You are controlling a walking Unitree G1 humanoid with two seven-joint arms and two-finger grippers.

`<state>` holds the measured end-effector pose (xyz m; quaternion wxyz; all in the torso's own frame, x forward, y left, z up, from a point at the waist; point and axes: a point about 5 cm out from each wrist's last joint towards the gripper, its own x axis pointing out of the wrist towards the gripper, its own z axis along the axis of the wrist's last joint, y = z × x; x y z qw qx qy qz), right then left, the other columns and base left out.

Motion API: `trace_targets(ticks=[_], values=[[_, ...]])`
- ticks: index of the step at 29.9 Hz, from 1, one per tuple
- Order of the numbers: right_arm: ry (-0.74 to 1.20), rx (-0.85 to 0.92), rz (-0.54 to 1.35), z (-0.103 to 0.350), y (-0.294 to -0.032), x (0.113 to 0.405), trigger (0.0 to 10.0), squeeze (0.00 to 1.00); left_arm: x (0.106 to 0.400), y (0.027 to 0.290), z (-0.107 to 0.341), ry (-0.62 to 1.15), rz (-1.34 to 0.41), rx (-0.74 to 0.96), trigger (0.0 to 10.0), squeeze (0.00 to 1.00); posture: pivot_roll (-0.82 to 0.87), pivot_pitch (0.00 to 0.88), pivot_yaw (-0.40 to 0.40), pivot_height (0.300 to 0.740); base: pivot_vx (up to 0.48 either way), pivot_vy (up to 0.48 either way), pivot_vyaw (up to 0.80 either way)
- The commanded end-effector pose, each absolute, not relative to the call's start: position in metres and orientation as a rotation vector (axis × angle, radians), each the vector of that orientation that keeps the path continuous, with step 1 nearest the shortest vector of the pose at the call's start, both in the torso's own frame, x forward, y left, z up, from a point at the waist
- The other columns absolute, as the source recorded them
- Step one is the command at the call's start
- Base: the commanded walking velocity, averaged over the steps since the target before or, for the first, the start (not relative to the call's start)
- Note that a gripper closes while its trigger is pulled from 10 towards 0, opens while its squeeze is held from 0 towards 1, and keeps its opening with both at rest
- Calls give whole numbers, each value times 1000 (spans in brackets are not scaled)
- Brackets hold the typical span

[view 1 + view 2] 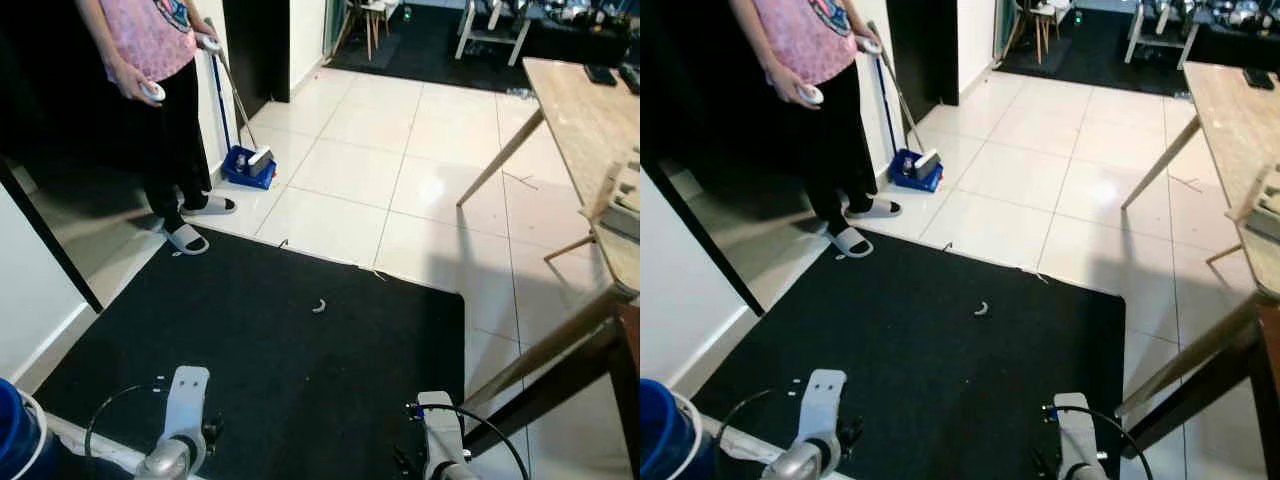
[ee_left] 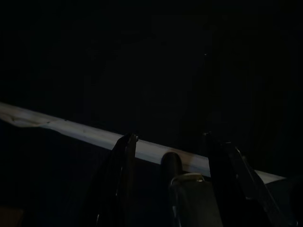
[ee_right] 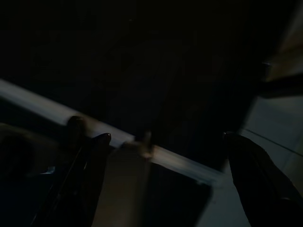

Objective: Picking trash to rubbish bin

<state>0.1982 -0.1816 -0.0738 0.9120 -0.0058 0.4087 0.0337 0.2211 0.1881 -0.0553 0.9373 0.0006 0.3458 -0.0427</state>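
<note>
A blue bin point(image 1: 18, 440) sits at the far left beside the black rug point(image 1: 250, 350). A person point(image 1: 160, 120) stands past the rug, near a dustpan point(image 1: 250, 165). The left end effector point(image 2: 173, 189) hangs low, fingers spread. A small white scrap point(image 1: 319, 306) lies mid-rug. The right end effector point(image 3: 165, 189) is also spread. A bench point(image 1: 590, 120) stands right.
</note>
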Motion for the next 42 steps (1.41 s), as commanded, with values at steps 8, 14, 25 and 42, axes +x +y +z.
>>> trace_targets(ticks=[8,14,25,42], values=[[868,-19,62,-77,-186,193,10000,0,218,187,-57,721,-89,-3,10000,0,109,106,-11,740,324,0,0],[870,-21,68,-77,-185,193,10000,0,219,187,-57,718,-82,-8,10000,0,111,107,-17,740,336,0,0],[868,-22,73,-76,-184,196,10000,0,219,188,-57,718,-72,-11,10000,0,113,108,-20,740,335,0,0],[877,1,66,-76,-183,195,10000,0,219,188,-57,718,-73,-7,10000,0,113,106,-18,740,325,0,0]])
